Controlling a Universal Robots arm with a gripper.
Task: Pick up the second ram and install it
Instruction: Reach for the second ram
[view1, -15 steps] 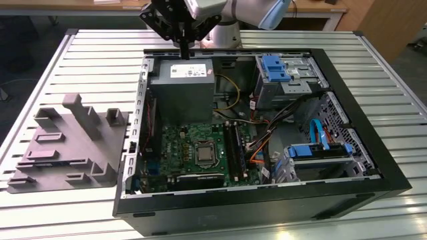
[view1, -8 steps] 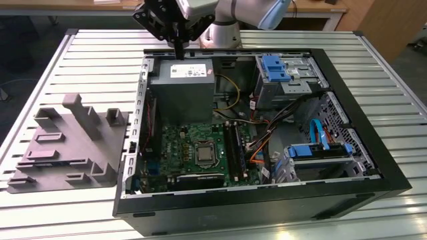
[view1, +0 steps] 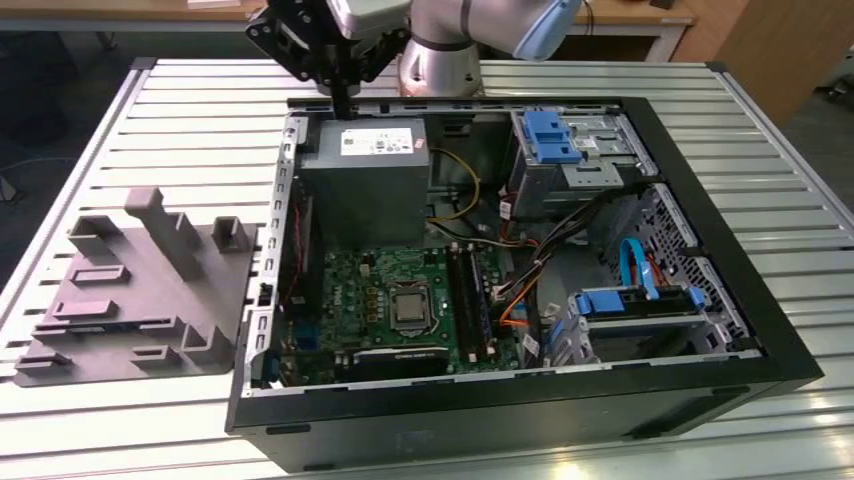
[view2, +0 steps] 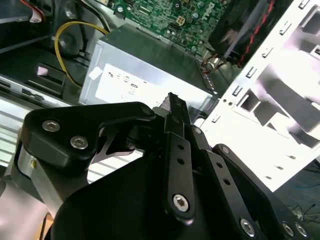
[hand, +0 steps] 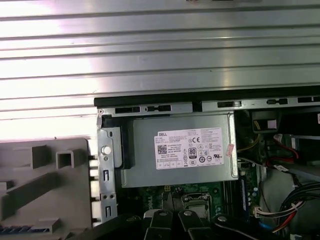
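One tool is yours here, hanging over the gray power supply at one end of the open computer case, its fingers pressed together at the tips. In the first wrist view you see a dark blue strip, seemingly the second ram, lying in the gray tray on the worktop beside the case, well apart from the tool.
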